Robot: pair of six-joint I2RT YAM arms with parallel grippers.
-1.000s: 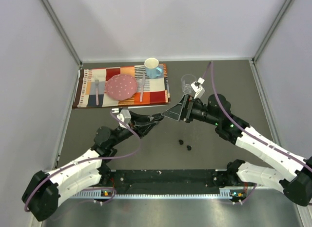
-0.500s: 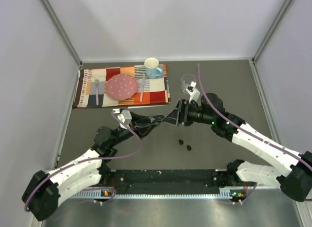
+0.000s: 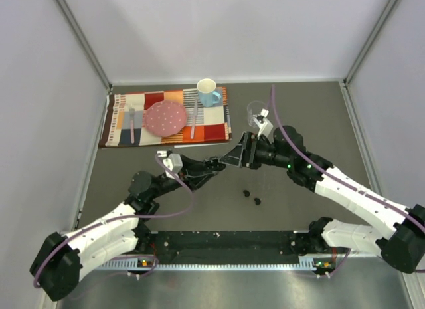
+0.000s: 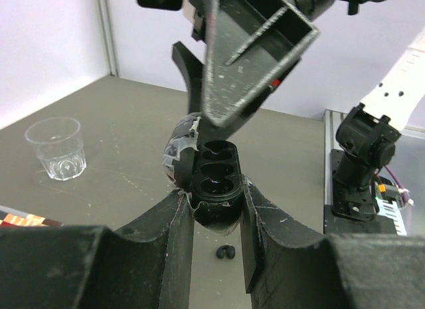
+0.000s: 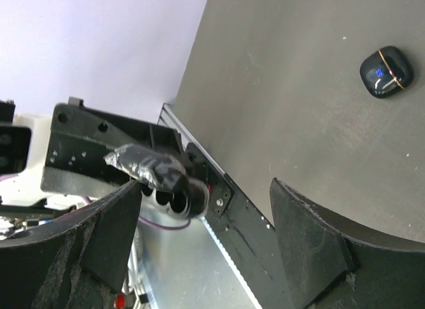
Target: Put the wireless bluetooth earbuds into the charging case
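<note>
One earbud shows from above only as a small black speck lying loose on the grey table [image 3: 319,123], in front of the two arms' meeting point and well apart from both of them. Just beside that speck, toward the near edge, lies a second black speck of about the same size, the other earbud [image 3: 256,201]; the right wrist view shows a thin gold seam and a small blue light on it.

The charging case [image 4: 216,179] is off the table, clamped between the fingers of the left gripper [image 3: 211,165]. Its lid [image 4: 179,146] is swung open to the left, and two round wells face up and toward the other arm. Below it in the left wrist view a small black object rests on the table, too small to tell whether it is one bud or both.

The right gripper [image 3: 229,157] hangs directly in front of the held case with its jaws apart. In the left wrist view one of its fingers [image 4: 252,56] slants down until its tip sits right at the far rim of the case; I cannot tell whether it touches. In the right wrist view the held case can be seen between those fingers.

A clear glass [image 3: 255,111] stands behind the right arm. At the back left lies a patchwork placemat [image 3: 212,126] carrying a pink plate [image 3: 166,117], a blue mug [image 3: 208,92], a utensil [image 3: 132,123] left of the plate and another [image 3: 193,119] to its right.
</note>
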